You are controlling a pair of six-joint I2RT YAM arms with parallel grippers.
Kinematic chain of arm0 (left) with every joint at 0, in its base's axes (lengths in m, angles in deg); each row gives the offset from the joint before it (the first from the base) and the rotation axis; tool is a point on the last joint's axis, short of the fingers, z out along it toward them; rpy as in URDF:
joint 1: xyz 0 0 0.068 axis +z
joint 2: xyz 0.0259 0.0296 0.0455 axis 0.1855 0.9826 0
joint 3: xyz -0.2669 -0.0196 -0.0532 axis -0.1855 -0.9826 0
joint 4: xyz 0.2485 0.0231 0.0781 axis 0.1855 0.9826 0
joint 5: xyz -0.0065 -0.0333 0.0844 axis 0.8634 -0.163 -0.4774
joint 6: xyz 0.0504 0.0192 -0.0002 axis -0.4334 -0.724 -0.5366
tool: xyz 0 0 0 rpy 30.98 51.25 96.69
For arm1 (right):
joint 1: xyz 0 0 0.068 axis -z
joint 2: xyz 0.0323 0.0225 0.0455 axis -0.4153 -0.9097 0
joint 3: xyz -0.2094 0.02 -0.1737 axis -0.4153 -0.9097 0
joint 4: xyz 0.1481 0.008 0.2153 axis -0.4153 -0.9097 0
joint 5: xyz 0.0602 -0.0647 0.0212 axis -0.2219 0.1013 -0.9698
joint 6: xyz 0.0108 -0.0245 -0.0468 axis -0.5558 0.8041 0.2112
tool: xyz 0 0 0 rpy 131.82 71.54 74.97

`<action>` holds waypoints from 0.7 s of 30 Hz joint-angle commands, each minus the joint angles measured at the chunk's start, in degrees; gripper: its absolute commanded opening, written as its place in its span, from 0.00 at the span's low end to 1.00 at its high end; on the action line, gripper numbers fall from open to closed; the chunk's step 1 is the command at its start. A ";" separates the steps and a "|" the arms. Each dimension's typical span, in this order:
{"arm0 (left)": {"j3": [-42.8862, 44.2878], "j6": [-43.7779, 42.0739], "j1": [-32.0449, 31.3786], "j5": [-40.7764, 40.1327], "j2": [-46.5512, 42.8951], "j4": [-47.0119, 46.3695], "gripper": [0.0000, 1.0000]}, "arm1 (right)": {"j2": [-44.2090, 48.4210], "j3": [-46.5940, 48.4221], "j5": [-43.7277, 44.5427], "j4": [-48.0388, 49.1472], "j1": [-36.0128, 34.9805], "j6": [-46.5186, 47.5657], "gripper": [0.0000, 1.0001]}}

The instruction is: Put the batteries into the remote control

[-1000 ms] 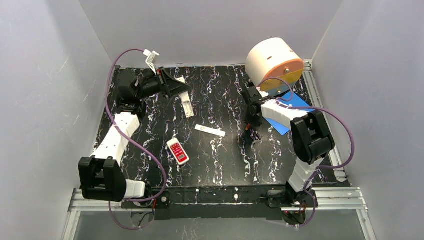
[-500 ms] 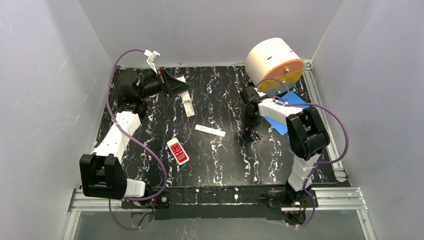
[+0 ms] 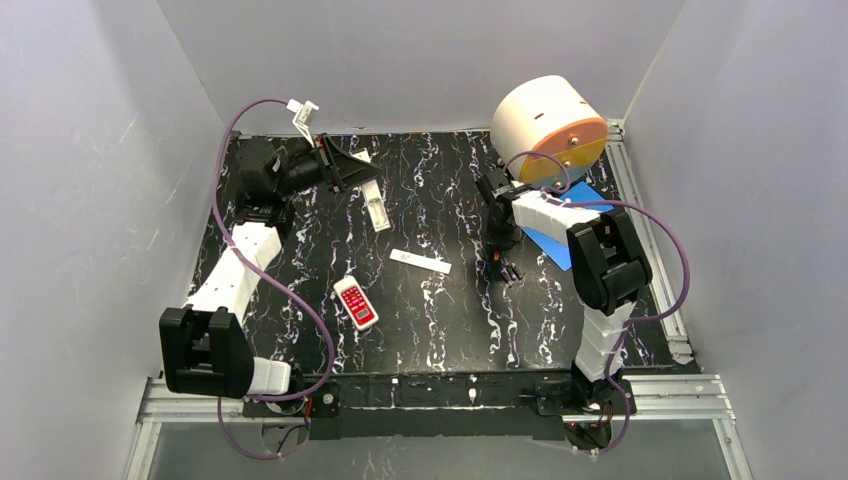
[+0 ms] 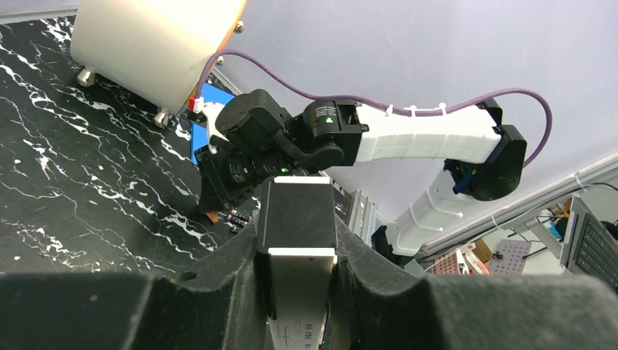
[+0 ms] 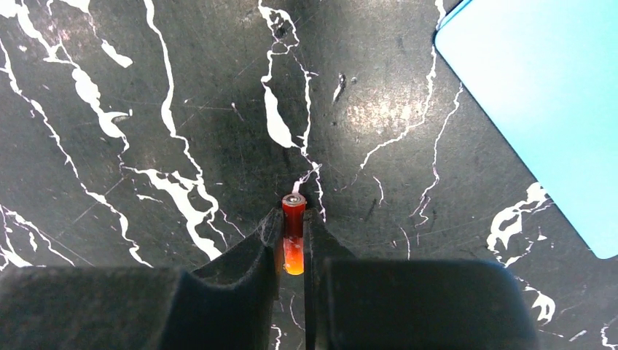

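The right claw [image 5: 293,246] is pinching a red-orange battery [image 5: 293,217] down at the black marbled worktop [image 3: 440,330], in front of the cream drum with an orange face [image 3: 545,125]. Well to the left of that drum, the left claw [image 4: 297,255] is holding up the long white remote control [image 3: 376,212]. Small markings near the remote control's held end are blurring beyond reading. A blue sheet [image 5: 539,109] is lying just in front of the drum. A short red-faced remote [image 3: 356,303] is resting farther away, its print too small to read.
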 commanded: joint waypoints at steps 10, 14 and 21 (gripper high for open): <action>1.59 6.32 -2.39 -3.13 3.08 -4.68 0.00 | 19.45 8.18 -7.06 11.94 -5.73 9.41 0.21; 5.40 12.04 -2.39 -1.98 6.20 -7.23 0.00 | 23.63 11.79 -12.42 17.66 -6.95 8.26 0.21; 8.86 23.41 -2.39 -3.02 10.92 -17.24 0.00 | 28.61 14.95 -20.78 29.09 -9.05 6.28 0.22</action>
